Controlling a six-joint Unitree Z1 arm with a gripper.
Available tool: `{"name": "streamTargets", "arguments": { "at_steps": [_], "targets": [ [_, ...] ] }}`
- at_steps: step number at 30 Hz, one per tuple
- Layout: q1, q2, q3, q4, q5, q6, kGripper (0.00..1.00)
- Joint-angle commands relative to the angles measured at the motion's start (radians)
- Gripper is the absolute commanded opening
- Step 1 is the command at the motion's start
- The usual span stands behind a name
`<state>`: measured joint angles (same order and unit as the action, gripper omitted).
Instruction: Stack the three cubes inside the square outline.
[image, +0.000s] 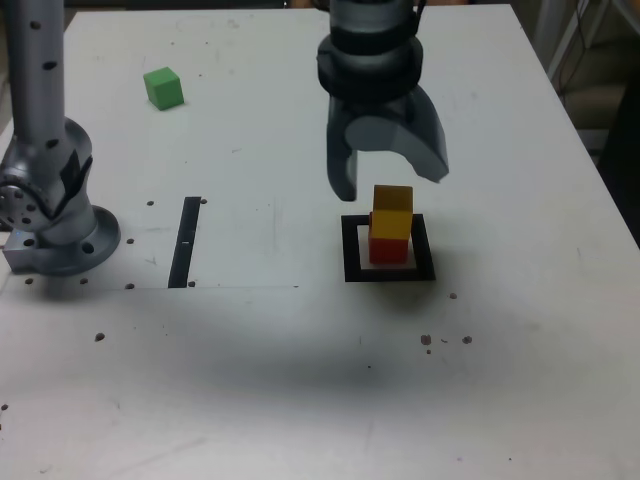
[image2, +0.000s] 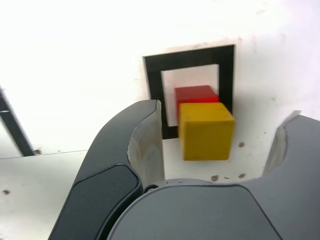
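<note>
Yellow cube (image: 392, 211) sits on the red cube (image: 388, 249), both inside the square outline (image: 350, 250) on the white table (image: 300, 380). The stack is two high; the yellow one looks slightly offset from the red below it, overhanging toward the wrist camera in the wrist view.

Gripper (image: 388, 178) hangs just above and behind the stack, jaws spread wide on either side of it, gripping nothing. In the wrist view both fingers stand clear of the yellow cube, with table showing between.

Green cube (image: 163, 87) lies well apart, near the far edge at the exterior view's left, not yet stacked. A thin black strip (image: 186, 241) lies between the arm base (image: 50, 230) and the outline.

Risks, as judged:
- A finger brushing the yellow cube on withdrawal could push it off the red.
- The offset leaves less seat for the green cube; a hard or off-centre placement could topple all three.
- A toppled cube may land outside the outline.
</note>
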<state>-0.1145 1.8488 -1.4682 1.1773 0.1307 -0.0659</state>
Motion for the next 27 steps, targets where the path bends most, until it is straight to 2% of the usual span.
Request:
{"name": "streamTargets", "arguments": {
  "at_steps": [1,11,20,27],
  "targets": [
    [0.02,-0.032,-0.004,0.033,0.008,0.001,0.99],
    [0.148,-0.092,0.001,0.151,0.013,0.078,0.99],
    [0.287,-0.116,-0.005,0.226,0.027,0.247,0.99],
    [0.356,-0.129,-0.004,0.251,0.033,0.335,0.99]
  ]
}}
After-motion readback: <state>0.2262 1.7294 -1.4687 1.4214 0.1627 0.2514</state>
